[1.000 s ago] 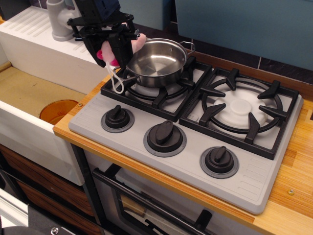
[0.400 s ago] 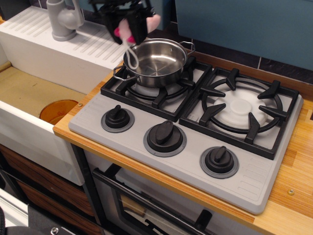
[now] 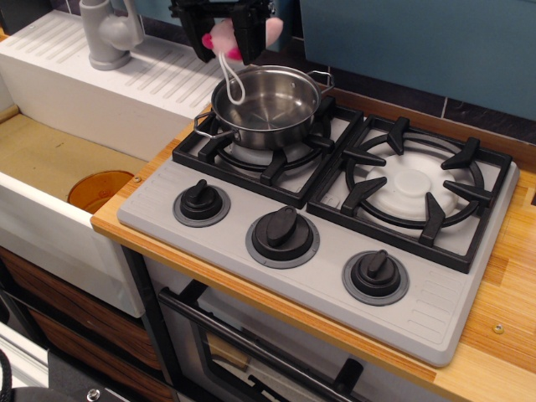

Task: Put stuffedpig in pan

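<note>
The pan (image 3: 268, 106) is a shiny steel pot with two loop handles, standing on the left rear burner grate. My black gripper (image 3: 230, 33) is at the top of the view, above the pan's far left rim, shut on the pale-pink stuffedpig (image 3: 219, 38). The pig's pink body shows on both sides of the fingers (image 3: 247, 33), and its white string loop (image 3: 232, 79) hangs down over the pan's inside. The pig is held in the air, clear of the pan.
A grey stove top (image 3: 335, 243) has two black grates (image 3: 414, 188) and three black knobs (image 3: 283, 231). A white sink (image 3: 59, 159) with an orange drain (image 3: 100, 188) and a grey faucet (image 3: 107, 33) lies to the left. A wooden counter edge (image 3: 502, 335) runs on the right.
My gripper has carried the pig up and to the right, from beside the pan's left rim to above its far rim. The string now dangles over the pan.
</note>
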Controlling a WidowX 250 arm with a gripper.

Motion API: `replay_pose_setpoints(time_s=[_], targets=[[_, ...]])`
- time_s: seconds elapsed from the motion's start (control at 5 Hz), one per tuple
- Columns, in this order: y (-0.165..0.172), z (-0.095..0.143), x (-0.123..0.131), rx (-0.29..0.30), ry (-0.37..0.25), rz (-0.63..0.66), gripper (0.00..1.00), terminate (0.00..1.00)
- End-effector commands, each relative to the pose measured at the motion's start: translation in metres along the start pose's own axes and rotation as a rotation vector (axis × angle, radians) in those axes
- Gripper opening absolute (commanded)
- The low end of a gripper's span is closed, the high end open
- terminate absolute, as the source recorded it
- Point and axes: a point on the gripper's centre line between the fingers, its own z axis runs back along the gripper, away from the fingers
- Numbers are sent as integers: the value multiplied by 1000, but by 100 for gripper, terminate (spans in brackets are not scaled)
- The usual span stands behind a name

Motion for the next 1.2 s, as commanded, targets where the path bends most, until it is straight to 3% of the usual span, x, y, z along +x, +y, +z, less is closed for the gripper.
replay_pose_setpoints(time_s=[0.0,0.6,1.0], targets=[[6,18,7,55,-52,-40,100,0],[19,29,-12,140,-79,-51,100,0],[28,34,-19,144,-53,-61,100,0]])
